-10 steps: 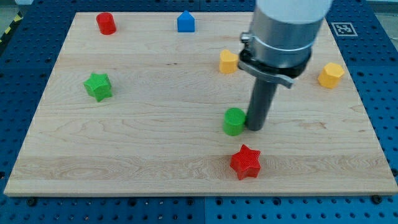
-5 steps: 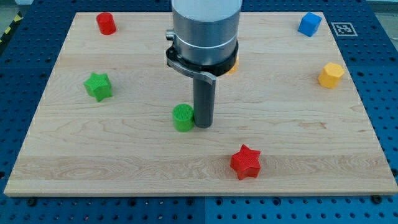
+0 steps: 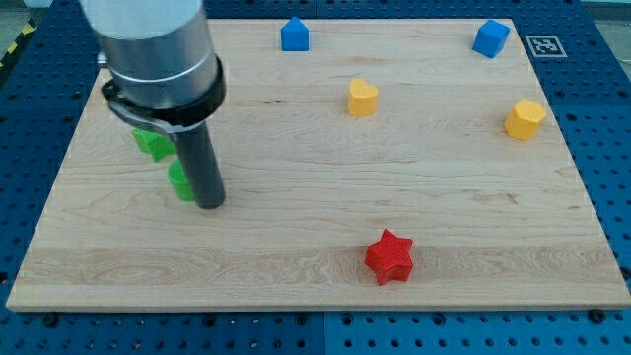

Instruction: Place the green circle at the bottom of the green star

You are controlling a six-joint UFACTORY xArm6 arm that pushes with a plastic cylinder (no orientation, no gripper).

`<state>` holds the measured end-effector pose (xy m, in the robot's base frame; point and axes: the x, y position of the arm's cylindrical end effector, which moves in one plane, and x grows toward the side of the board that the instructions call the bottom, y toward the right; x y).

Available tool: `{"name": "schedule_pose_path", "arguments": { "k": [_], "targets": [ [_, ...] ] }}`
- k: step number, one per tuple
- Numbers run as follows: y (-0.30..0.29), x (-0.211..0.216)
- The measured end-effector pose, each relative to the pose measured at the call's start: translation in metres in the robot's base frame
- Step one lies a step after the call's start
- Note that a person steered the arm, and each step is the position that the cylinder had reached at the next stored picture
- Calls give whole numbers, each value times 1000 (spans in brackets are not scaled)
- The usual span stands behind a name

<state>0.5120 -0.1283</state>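
Observation:
The green circle (image 3: 180,181) lies on the wooden board at the view's left, partly hidden behind my rod. My tip (image 3: 210,204) touches the circle's right side. The green star (image 3: 152,144) sits just above and left of the circle, partly hidden by the arm's grey body; the two look close or touching, and I cannot tell which.
A blue house-shaped block (image 3: 295,35) and a blue cube (image 3: 490,37) sit near the board's top edge. A yellow heart-like block (image 3: 362,98) is at upper middle, a yellow hexagon (image 3: 525,118) at right, and a red star (image 3: 388,257) at lower middle.
My tip has moved left across the board, pushing the green circle from the middle to just below the green star. The arm now hides the red block at top left.

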Motion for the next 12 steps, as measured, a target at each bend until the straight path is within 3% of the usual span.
{"name": "schedule_pose_path", "arguments": {
  "k": [2,3,4,7,8,12],
  "targets": [
    [-54,0],
    [-51,4],
    [5,21],
    [33,21],
    [34,-4],
    [-46,-25]
  ]
}}
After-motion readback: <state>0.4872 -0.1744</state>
